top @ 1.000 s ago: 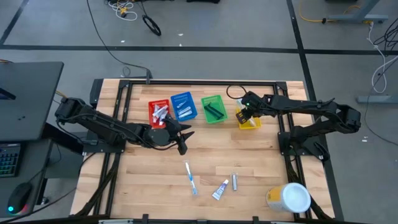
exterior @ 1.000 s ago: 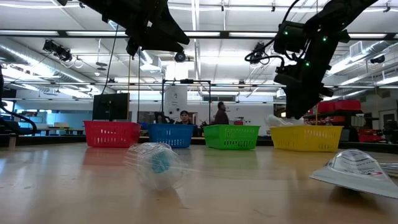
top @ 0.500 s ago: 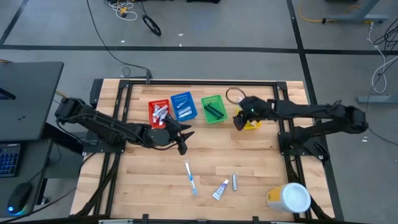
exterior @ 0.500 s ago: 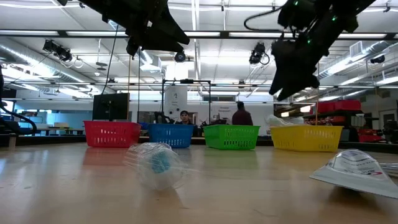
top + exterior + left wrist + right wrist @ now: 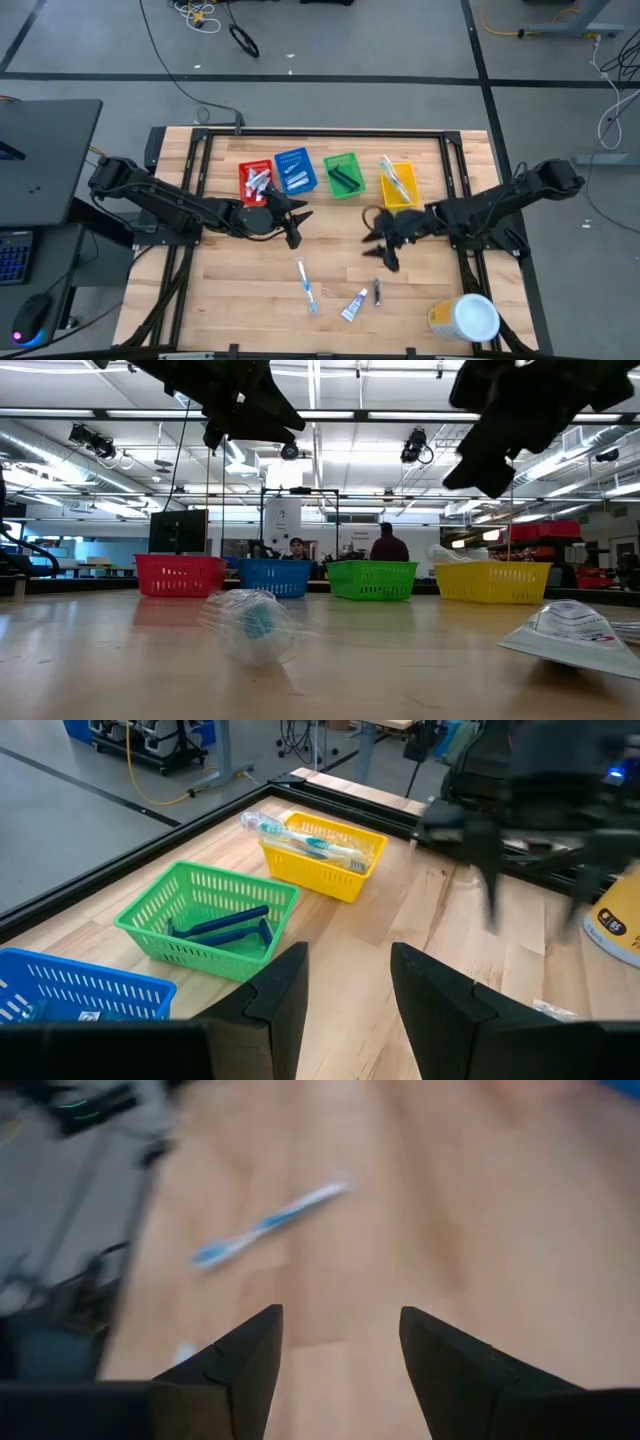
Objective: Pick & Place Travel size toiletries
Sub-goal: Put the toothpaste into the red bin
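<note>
Three loose toiletries lie flat on the wood near the table's near edge: a blue-and-white toothbrush (image 5: 306,285) (image 5: 268,1225), a white toothpaste tube (image 5: 354,305) and a small grey item (image 5: 378,292). My right gripper (image 5: 381,252) (image 5: 340,1320) hovers open just beyond them, touching nothing. My left gripper (image 5: 293,222) (image 5: 350,955) waits open in the air near the red bin (image 5: 255,182). Toothbrushes lie in the yellow bin (image 5: 398,185) (image 5: 320,845), and dark razors in the green bin (image 5: 343,175) (image 5: 225,925).
Four bins stand in a row along the far side: red, blue (image 5: 294,171), green, yellow. A yellow tub with a white lid (image 5: 465,318) sits at the near right corner. Bare wood lies between the bins and the loose items. People stand in the room behind the table.
My right gripper has left the yellow bin and swung toward the table's near edge and a little leftward, coming over the loose items. The yellow bin's toothbrushes now show uncovered. The left arm has kept still.
</note>
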You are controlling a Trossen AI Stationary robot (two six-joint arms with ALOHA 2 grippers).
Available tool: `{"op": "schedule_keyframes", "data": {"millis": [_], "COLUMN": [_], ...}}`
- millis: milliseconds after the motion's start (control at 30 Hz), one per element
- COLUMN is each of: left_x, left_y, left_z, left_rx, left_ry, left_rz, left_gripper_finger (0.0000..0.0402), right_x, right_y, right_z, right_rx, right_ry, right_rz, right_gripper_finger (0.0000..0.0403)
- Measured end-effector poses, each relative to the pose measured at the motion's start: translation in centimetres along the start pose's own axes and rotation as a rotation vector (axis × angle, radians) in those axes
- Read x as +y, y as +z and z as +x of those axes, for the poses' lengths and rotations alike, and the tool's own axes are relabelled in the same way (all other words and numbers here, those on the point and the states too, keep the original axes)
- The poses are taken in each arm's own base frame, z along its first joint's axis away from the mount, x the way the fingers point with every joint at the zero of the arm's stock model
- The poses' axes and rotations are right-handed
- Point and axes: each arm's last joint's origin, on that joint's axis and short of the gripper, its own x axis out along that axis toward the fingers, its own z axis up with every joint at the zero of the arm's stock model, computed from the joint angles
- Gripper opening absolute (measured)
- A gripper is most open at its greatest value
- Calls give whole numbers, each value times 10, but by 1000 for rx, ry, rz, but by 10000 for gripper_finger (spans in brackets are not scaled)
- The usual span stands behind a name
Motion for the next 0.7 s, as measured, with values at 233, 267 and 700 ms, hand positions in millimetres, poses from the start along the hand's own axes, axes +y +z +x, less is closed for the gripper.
{"op": "schedule_keyframes", "data": {"millis": [233, 267, 700], "left_x": [0, 0, 0], "left_y": [0, 0, 0], "left_z": [0, 0, 0], "left_rx": [0, 0, -2], "left_ry": [0, 0, -1], "left_rz": [0, 0, -3], "left_gripper_finger": [153, 153, 153], "right_x": [17, 18, 27], "right_y": [-30, -33, -58], "right_z": [5, 6, 37], "right_rx": [22, 24, -13], "right_ry": [122, 114, 291], "right_rz": [-238, -255, -358], "right_gripper_finger": [210, 210, 210]}}
